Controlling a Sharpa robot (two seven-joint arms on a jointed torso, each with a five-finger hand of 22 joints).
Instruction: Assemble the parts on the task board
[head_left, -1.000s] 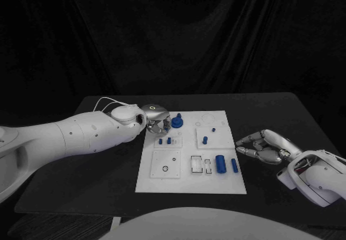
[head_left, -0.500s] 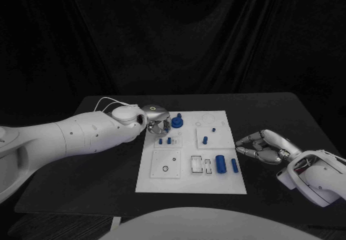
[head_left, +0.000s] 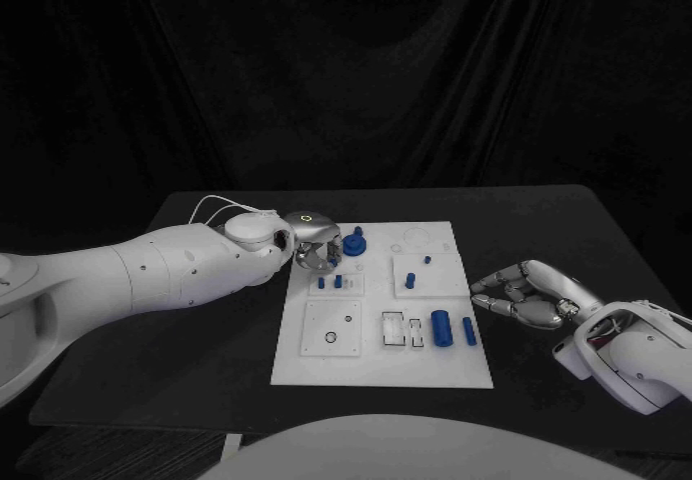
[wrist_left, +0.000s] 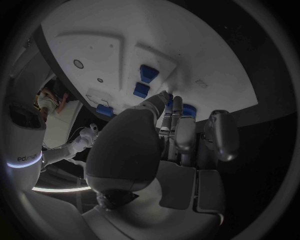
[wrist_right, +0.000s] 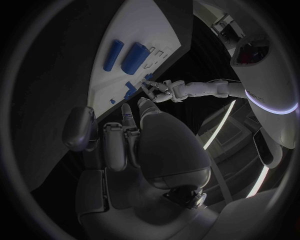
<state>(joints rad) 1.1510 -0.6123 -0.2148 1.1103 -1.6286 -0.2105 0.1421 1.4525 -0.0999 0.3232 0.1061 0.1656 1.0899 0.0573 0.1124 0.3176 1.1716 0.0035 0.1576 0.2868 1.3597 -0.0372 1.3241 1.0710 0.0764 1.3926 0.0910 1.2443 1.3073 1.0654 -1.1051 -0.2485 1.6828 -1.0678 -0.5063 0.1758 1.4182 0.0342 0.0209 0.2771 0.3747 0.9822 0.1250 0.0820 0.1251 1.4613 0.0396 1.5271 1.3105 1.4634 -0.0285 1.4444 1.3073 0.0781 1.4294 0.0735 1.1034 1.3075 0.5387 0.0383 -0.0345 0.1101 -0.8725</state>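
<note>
My left hand (head_left: 315, 243) pinches a blue piece just behind the task board's (head_left: 382, 371) small slotted plate. It looks small, rigid and light, maybe slick; best gripped by its sides. My right hand (head_left: 522, 295) rests curled and empty beside the board.

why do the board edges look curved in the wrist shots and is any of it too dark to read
Left wrist view: fisheye bends the board edges, and the left robot hand hides the part at its fingertips. Right wrist view: same bending, with the board foreshortened. Head view: edges straight, the dark table blends into the backdrop, yet the blue parts read clearly.
</note>
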